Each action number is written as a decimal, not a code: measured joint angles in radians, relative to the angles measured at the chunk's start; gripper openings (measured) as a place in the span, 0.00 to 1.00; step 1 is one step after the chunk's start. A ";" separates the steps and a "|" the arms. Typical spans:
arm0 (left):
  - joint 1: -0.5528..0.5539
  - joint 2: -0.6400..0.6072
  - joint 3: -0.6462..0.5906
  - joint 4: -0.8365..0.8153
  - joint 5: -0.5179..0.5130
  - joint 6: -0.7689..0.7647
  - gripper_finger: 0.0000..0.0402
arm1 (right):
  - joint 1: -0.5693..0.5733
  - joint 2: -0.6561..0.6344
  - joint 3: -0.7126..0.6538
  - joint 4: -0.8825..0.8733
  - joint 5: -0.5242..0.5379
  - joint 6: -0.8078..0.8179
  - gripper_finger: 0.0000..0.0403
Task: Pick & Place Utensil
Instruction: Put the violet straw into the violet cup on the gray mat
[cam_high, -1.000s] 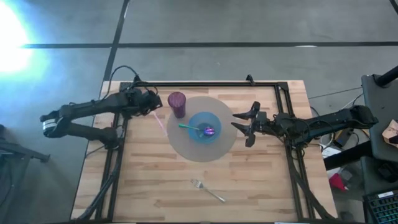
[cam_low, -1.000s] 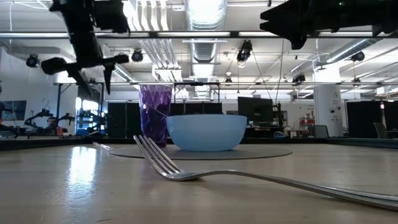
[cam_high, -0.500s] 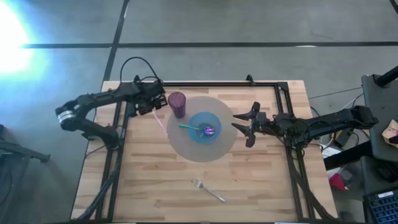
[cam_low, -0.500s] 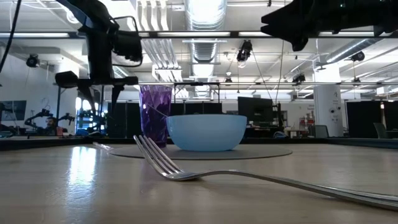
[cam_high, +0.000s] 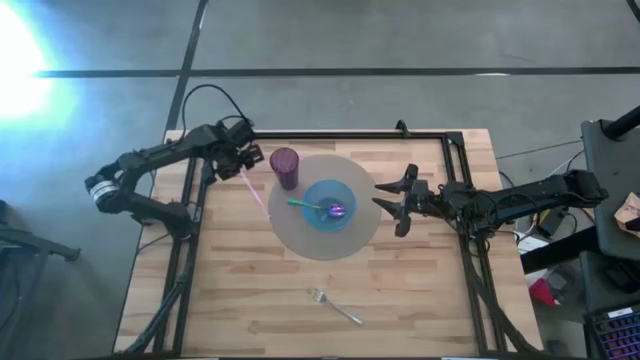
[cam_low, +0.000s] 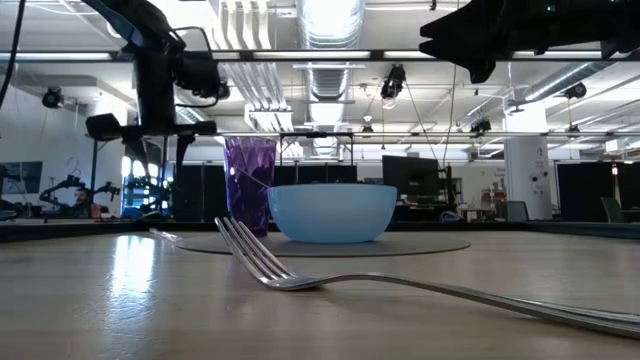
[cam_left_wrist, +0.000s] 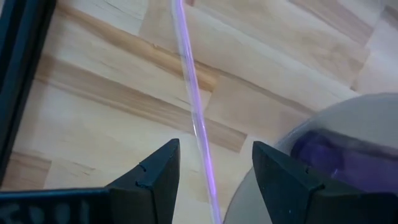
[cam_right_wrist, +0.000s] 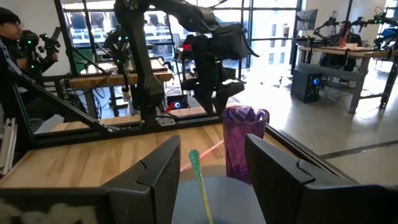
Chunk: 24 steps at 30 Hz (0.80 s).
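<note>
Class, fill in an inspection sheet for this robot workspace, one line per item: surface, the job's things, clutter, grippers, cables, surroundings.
Surface: wooden table with a round grey mat.
Job's things: fork on bare wood near the front edge; pink straw flat beside the mat; blue bowl on the mat holding a spoon.
Clutter: purple cup upright on the mat.
Grippers: left gripper above the pink straw, jaws open; right gripper beside the mat, jaws open, empty.
Cables: black cable looping off the left arm.
Surroundings: grey floor; a person at a far bench in the right wrist view.
</note>
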 joint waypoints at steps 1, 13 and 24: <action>0.009 0.001 -0.001 0.001 0.000 -0.001 0.48 | 0.000 0.000 0.000 0.000 0.000 -0.001 0.44; 0.021 0.005 -0.121 0.096 0.002 -0.152 0.48 | 0.000 0.000 0.000 0.003 0.000 -0.001 0.42; 0.027 0.061 -0.182 0.241 0.006 -0.175 0.48 | 0.000 0.000 0.000 0.009 0.000 -0.001 0.43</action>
